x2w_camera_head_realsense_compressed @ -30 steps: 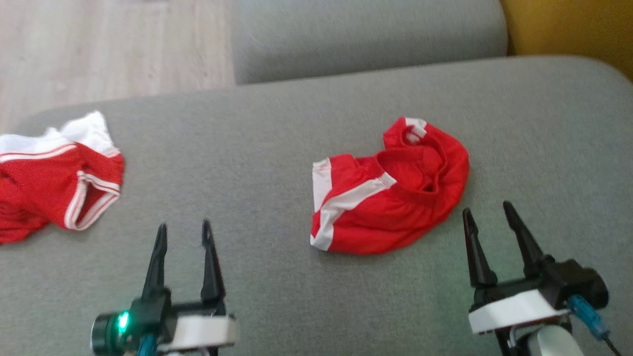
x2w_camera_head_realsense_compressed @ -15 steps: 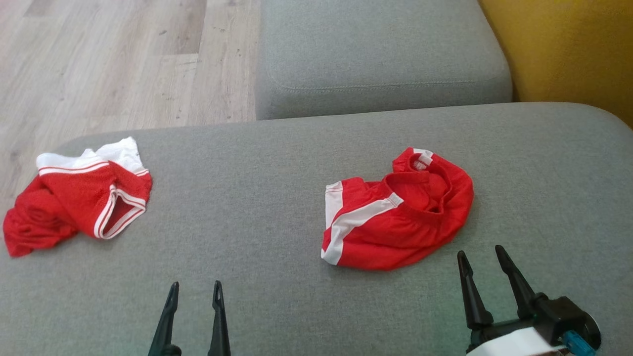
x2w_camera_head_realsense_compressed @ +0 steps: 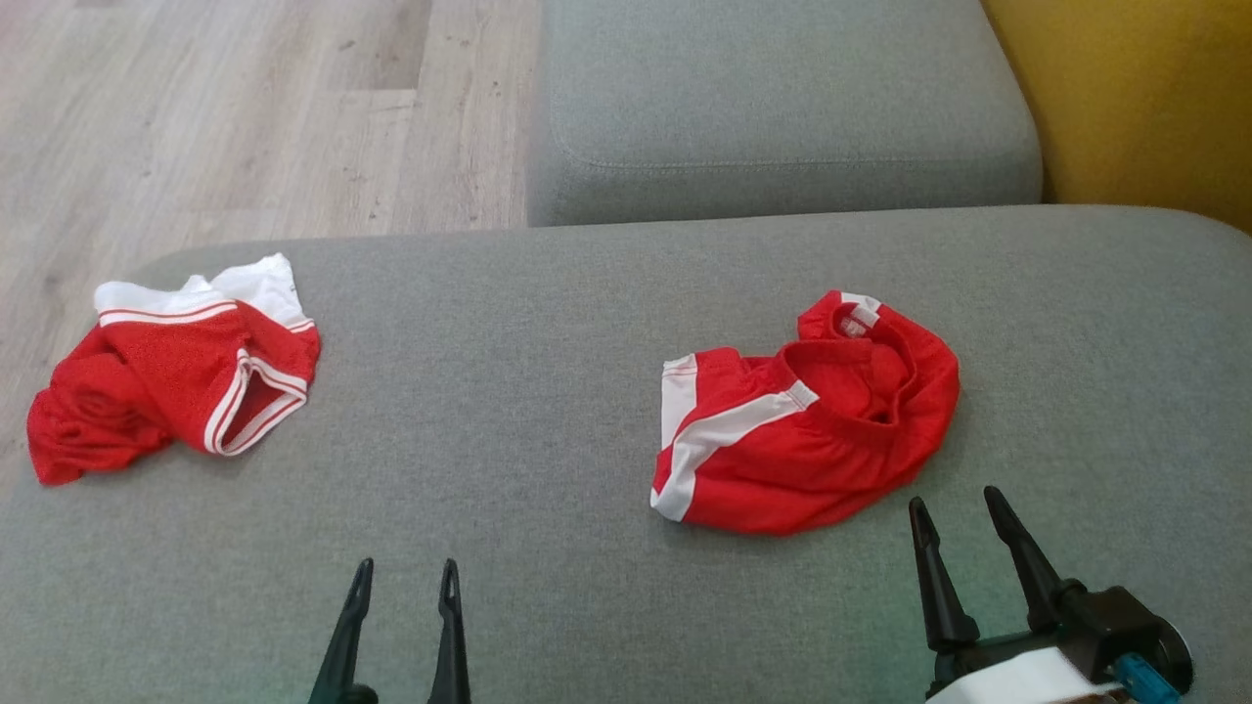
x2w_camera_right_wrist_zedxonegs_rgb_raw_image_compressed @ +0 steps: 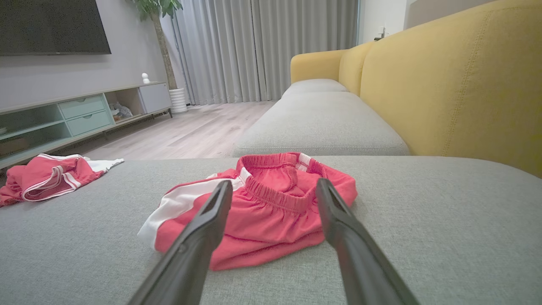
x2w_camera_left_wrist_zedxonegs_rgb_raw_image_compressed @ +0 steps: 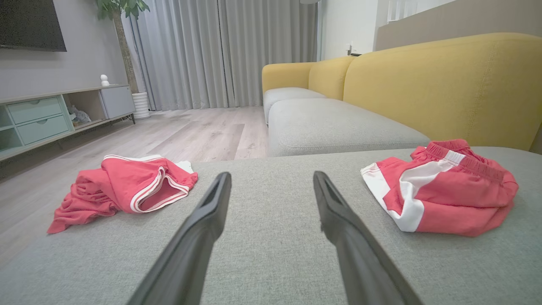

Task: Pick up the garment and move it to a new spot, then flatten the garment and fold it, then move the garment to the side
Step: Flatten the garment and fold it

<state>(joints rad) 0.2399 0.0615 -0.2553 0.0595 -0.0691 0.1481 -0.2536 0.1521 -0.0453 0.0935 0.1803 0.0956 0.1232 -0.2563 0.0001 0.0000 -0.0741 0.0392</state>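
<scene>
Red shorts (x2w_camera_head_realsense_compressed: 812, 430) unmoved, cam shifted; L end effector (x2w_camera_head_realsense_compressed: 407, 565), R end effector (x2w_camera_head_realsense_compressed: 953, 496) still wide.

The shorts (x2w_camera_head_realsense_compressed: 831, 460) are red with a white side stripe; the other garment (x2w_camera_head_realsense_compressed: 147, 381) is red with white striped trim. Grey cushion (x2w_camera_head_realsense_compressed: 489, 411), yellow backrest (x2w_camera_head_realsense_compressed: 1144, 88), pale wood-grain floor (x2w_camera_head_realsense_compressed: 196, 117).

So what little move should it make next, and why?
Probably ease the right tool forward and down onto the red shorts: they lie crumpled on the grey cushion just ahead of its open jaws, untouched, while the left tool sits farther off.
</scene>
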